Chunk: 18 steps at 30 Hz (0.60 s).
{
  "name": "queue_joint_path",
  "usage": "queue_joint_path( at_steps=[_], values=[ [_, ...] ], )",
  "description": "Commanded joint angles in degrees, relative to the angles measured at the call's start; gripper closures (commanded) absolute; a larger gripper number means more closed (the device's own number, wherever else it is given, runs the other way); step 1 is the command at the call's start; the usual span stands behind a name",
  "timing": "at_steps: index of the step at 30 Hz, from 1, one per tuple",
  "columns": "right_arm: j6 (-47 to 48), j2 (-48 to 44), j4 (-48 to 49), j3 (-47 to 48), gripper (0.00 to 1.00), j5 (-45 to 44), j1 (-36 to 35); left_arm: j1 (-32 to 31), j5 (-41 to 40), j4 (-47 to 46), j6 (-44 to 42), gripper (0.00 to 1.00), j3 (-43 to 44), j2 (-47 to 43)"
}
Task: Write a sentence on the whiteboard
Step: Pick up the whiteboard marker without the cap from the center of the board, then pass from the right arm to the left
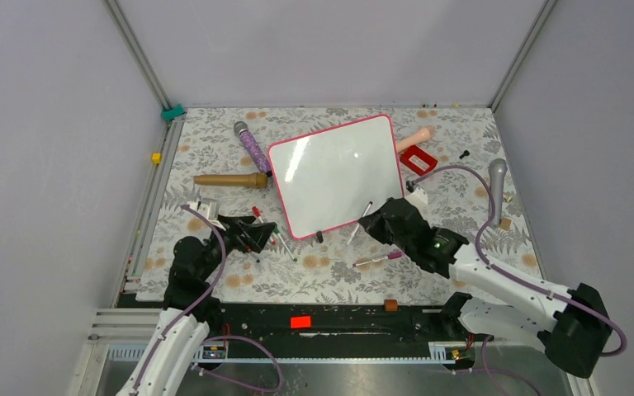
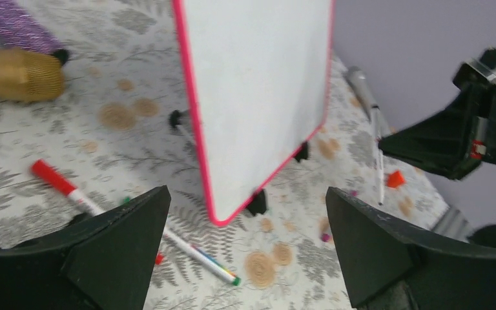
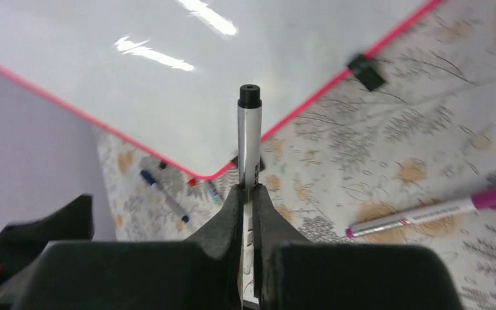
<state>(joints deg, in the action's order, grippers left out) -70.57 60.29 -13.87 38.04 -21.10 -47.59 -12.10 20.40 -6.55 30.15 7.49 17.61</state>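
Whiteboard [image 1: 334, 175] standing mid-tabletop [image 1: 330, 276], silver marker [image 3: 248, 129] pinched in my right claw [image 3: 250, 194].
From here I see the board propped on its small black feet at the centre of the floral cloth, face glossy white. The right claw is clamped on the marker, black end aimed at the board's lower edge. My left claw [image 2: 245, 192] is spread wide. A pink-capped marker [image 1: 377, 260] lies just beside the right claw.

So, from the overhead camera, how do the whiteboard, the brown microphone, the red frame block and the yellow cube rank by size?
Largest to smallest: whiteboard, brown microphone, red frame block, yellow cube. None look close.
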Motion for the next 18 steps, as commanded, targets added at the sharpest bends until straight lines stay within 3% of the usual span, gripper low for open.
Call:
queue_joint_path(
  at_steps=[1,4,8,10,13,18],
  values=[
    [22.3,-5.5,14.2,-1.6,1.00,7.2,0.3,-1.4,11.9,-13.1,8.5,0.08,-0.2,0.1],
    [27.9,-7.6,19.5,-2.0,1.00,13.4,0.2,-6.8,12.9,-20.7,14.3,0.12,2.2,3.4],
    [30.8,-8.8,25.6,-2.2,1.00,21.5,0.3,-16.4,10.6,-21.4,13.1,0.17,9.2,12.0],
    [31.6,-8.9,28.3,-2.4,1.00,25.7,0.3,-19.9,11.6,-22.4,13.4,0.27,12.4,17.5],
    [30.9,-9.2,31.8,-2.7,1.00,28.9,0.2,-24.1,13.6,-27.2,15.6,0.36,15.1,26.3],
    [30.3,-9.3,35.2,-3.1,1.00,32.0,0.2,-29.4,12.9,-33.1,17.8,0.43,16.4,34.3]
  ],
)
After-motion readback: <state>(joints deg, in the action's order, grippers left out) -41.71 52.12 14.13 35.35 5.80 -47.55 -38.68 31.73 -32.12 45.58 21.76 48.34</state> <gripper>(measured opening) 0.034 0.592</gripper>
